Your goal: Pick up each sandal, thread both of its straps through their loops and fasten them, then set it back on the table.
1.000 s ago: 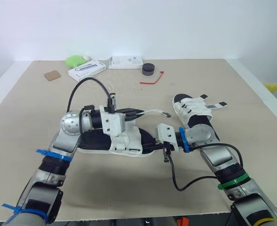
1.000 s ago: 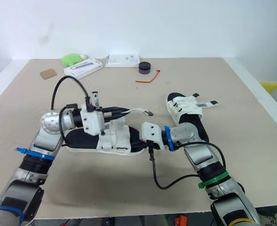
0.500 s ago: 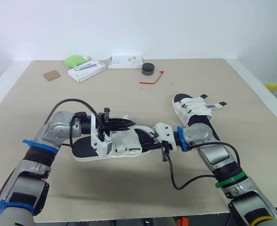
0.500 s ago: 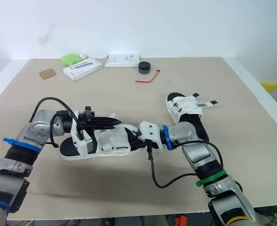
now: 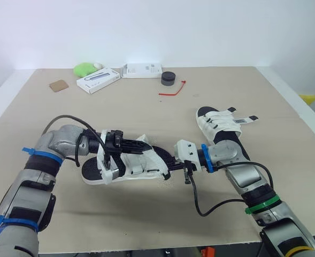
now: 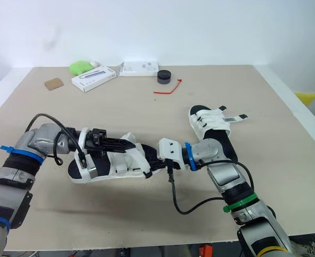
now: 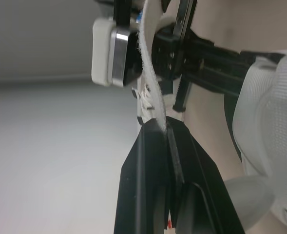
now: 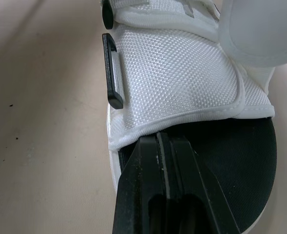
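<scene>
A white sandal with a black sole (image 5: 133, 165) lies lengthwise between my two grippers near the table's middle front. My left gripper (image 5: 144, 142) reaches over it from the left and is shut on one of its white straps (image 7: 150, 87), which runs out from between the fingertips (image 7: 155, 134). My right gripper (image 5: 171, 162) comes in from the right and is shut on the sandal's sole edge (image 8: 133, 146), just below its white mesh upper (image 8: 177, 73) and a black loop (image 8: 113, 73). The second sandal (image 5: 220, 128) lies on the table at the right, its straps loose.
Along the far edge sit a green object (image 5: 85, 69), two white boxes (image 5: 98, 80) (image 5: 144, 70), a black round tin (image 5: 168, 78), a red tie (image 5: 173, 90) and a cardboard scrap (image 5: 59, 85). The table's right edge (image 5: 301, 115) is close to the second sandal.
My left arm has swung out to the left and lowered, drawing the strap back over the sandal. The sandal has shifted slightly left. The right gripper has held its grip, nearly still.
</scene>
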You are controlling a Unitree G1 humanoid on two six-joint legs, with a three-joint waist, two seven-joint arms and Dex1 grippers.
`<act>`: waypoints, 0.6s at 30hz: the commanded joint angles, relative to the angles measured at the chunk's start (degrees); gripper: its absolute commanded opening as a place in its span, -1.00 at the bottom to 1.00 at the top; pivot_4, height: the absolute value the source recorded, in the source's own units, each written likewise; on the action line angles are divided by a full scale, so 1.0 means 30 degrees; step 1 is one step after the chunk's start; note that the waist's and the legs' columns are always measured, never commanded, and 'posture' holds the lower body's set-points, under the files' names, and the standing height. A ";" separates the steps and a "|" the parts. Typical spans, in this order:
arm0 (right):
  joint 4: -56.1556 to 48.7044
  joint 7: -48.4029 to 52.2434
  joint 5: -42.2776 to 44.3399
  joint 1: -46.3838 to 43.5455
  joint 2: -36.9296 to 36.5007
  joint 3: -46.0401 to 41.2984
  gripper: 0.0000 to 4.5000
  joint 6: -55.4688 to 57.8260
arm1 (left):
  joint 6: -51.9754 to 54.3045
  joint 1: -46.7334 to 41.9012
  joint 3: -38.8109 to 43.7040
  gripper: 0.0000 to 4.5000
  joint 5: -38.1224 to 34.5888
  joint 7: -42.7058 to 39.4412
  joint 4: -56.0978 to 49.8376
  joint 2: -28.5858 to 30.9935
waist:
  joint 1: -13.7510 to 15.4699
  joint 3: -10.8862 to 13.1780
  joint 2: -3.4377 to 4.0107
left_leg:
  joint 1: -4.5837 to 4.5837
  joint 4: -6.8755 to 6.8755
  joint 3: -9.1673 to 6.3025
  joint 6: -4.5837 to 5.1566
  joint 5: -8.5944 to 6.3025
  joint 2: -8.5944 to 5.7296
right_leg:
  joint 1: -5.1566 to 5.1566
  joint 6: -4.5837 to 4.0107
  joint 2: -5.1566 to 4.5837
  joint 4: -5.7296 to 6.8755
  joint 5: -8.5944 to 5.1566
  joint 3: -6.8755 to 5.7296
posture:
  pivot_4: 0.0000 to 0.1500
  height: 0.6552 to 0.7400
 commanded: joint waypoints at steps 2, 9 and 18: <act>-0.0156 0.0348 -0.0257 0.0125 -0.0161 0.0276 -1.00 -0.0007 | 0.2696 -0.0840 -0.3639 -0.67 -0.3160 -0.1420 -0.0401 0.1254 | -0.0023 -0.0001 -0.0001 | 0.0005 0.0000 0.0013 0.0002 -0.0001 -0.0006 | 0.0001 0.0005 0.0000 0.0003 -0.0003 0.0007 | 1.00 1.00; -0.0015 0.0492 -0.0317 0.0077 -0.0108 0.0346 -1.00 -0.0153 | 0.9945 0.0321 -0.5254 0.00 -1.1832 -0.5302 -0.5547 0.3143 | -0.0066 0.0000 -0.0001 | -0.0006 0.0000 0.0008 0.0019 -0.0011 0.0000 | -0.0015 0.0019 0.0009 0.0008 -0.0014 0.0018 | 1.00 1.00; 0.0316 0.0735 -0.0304 -0.0068 0.0057 0.0443 -1.00 -0.0372 | 1.6911 0.4326 -0.2446 0.00 -1.6298 -0.8059 -1.1604 0.5821 | -0.0045 0.0000 0.0001 | 0.0003 0.0000 -0.0015 0.0027 -0.0016 0.0020 | -0.0024 0.0078 0.0050 0.0027 -0.0103 0.0017 | 1.00 1.00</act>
